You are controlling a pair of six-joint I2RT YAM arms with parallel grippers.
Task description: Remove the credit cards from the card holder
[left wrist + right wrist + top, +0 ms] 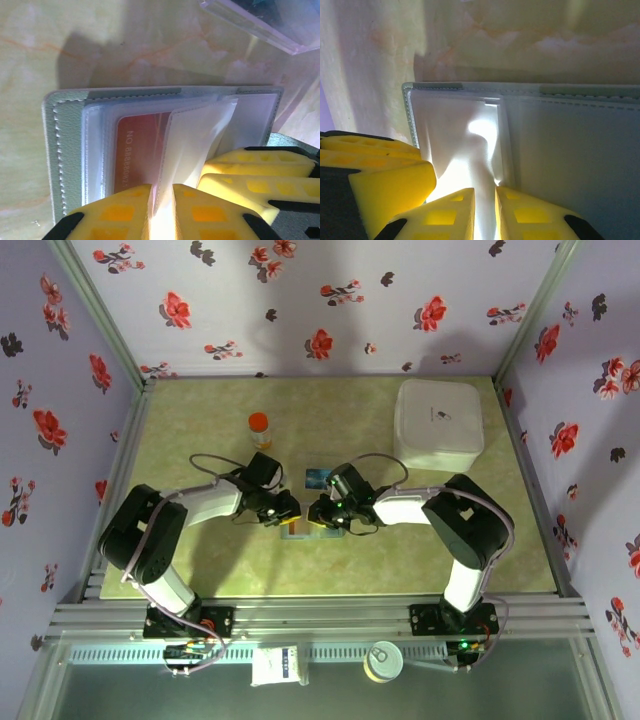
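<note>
The grey-blue card holder (67, 150) lies open on the table, its translucent sleeves fanned up. A red credit card (137, 155) sits inside one sleeve. My left gripper (161, 195) is closing on the edge of a translucent sleeve beside that card. My right gripper (485, 210) is shut on another sleeve of the card holder (580, 150), pulling it up into a crease. From above, the left gripper (285, 508) and right gripper (318, 512) meet tip to tip over the holder (297, 530). A bright blue card (317, 478) lies on the table just beyond them.
A clear plastic sheet (270, 22) lies just beyond the holder. A small bottle with an orange cap (259, 428) stands at the back left of centre. A big white rounded box (438, 423) sits at the back right. Flowered walls close the table in.
</note>
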